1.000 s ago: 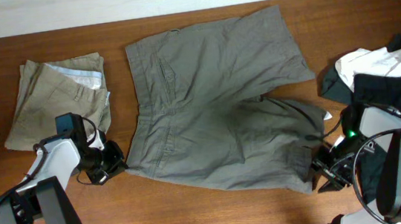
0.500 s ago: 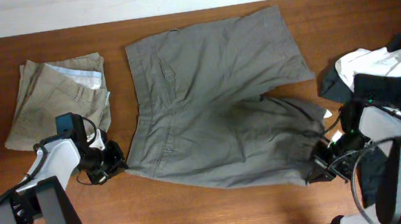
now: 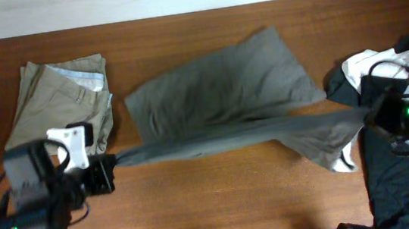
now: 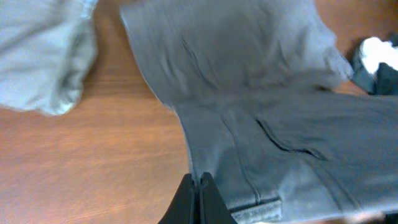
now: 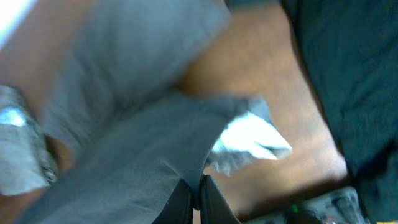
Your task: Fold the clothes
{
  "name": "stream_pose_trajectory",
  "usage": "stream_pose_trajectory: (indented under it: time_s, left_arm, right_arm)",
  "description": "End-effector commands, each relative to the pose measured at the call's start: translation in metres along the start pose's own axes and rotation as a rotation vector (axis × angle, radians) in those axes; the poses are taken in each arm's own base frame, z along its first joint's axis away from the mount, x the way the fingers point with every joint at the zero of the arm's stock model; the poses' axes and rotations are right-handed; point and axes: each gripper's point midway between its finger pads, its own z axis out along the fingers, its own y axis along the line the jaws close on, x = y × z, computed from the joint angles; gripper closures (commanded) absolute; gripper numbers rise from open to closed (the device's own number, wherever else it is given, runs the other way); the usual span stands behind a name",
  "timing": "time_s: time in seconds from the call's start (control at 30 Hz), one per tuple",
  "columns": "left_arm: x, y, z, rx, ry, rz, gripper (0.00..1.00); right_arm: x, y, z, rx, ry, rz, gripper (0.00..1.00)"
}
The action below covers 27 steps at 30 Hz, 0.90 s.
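The grey-green shorts (image 3: 225,89) are lifted along their near edge and stretched in a taut band across the table, with the far part still lying on the wood. My left gripper (image 3: 112,164) is shut on the waistband corner (image 4: 249,199) at the left. My right gripper (image 3: 372,116) is shut on the leg hem (image 5: 186,155) at the right, where a white pocket lining (image 5: 249,140) hangs out. Both wrist views are blurred by motion.
A folded tan pair of trousers (image 3: 54,100) lies at the far left. A pile of black and white clothes (image 3: 394,72) sits at the right edge, with dark cloth (image 3: 401,177) spread below it under my right arm.
Both grippers have risen and pulled the near edge of the shorts up off the table. The shorts went from lying flat to stretched taut between them, and the right gripper moved right and back.
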Motion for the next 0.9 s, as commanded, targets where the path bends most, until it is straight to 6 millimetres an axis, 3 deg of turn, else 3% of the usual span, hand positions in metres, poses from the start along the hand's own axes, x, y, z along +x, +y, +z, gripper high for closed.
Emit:
stream_pose_trajectory:
  time_s: [0.0,0.07,0.17,0.2,0.27,0.4,0.43,0.5,0.53,0.6,0.63,0.7,0.83,0.87]
  left_arm:
    - [-0.006,0.021,-0.032,-0.2,-0.084,0.013,1.0]
    - [-0.005,0.026,-0.028,-0.216,-0.062,-0.007,1.0]
    - [-0.006,0.042,-0.003,-0.232,0.035,-0.042,1.0]
    - [-0.007,0.046,0.004,-0.232,0.056,-0.05,1.0]
    - [-0.008,0.061,0.038,-0.226,0.154,-0.081,1.0]
    - [0.003,0.073,0.095,-0.2,0.322,-0.097,1.0]
    - [0.006,0.074,0.105,-0.194,0.347,-0.093,1.0]
    - [0.009,0.072,0.111,-0.188,0.368,-0.086,1.0]
    - [0.009,0.07,0.111,-0.187,0.367,-0.082,1.0]
    - [0.008,0.07,0.11,-0.187,0.363,-0.081,1.0]
    - [0.008,0.07,0.11,-0.187,0.363,-0.081,1.0]
    - [0.008,0.07,0.11,-0.187,0.363,-0.081,1.0]
    - [0.008,0.07,0.11,-0.187,0.363,-0.081,1.0]
    - [0.008,0.07,0.11,-0.187,0.363,-0.081,1.0]
  right_arm:
    - [-0.021,-0.001,-0.03,0.034,-0.151,-0.016,0.96]
    - [-0.031,-0.007,-0.018,0.082,-0.133,0.009,0.95]
    - [-0.056,-0.008,0.026,0.13,-0.023,0.022,0.95]
    - [-0.066,-0.007,0.048,0.141,0.02,0.024,0.95]
    - [-0.09,0.011,0.1,0.101,0.078,-0.071,0.96]
    - [-0.104,0.036,0.179,0.072,0.158,-0.125,0.96]
    - [-0.095,0.033,0.19,0.094,0.214,-0.126,0.96]
    - [-0.077,0.024,0.193,0.133,0.302,-0.109,0.95]
    - [-0.065,0.018,0.192,0.149,0.36,-0.104,0.86]
    - [-0.021,0.032,0.194,0.018,0.54,-0.195,0.58]
    - [-0.004,0.031,0.2,0.017,0.597,-0.222,0.51]
    - [0.031,0.024,0.227,0.042,0.667,-0.258,0.47]
    - [0.075,0.001,0.272,0.035,0.713,-0.269,0.47]
    - [0.083,0.009,0.278,-0.051,0.722,-0.291,0.49]
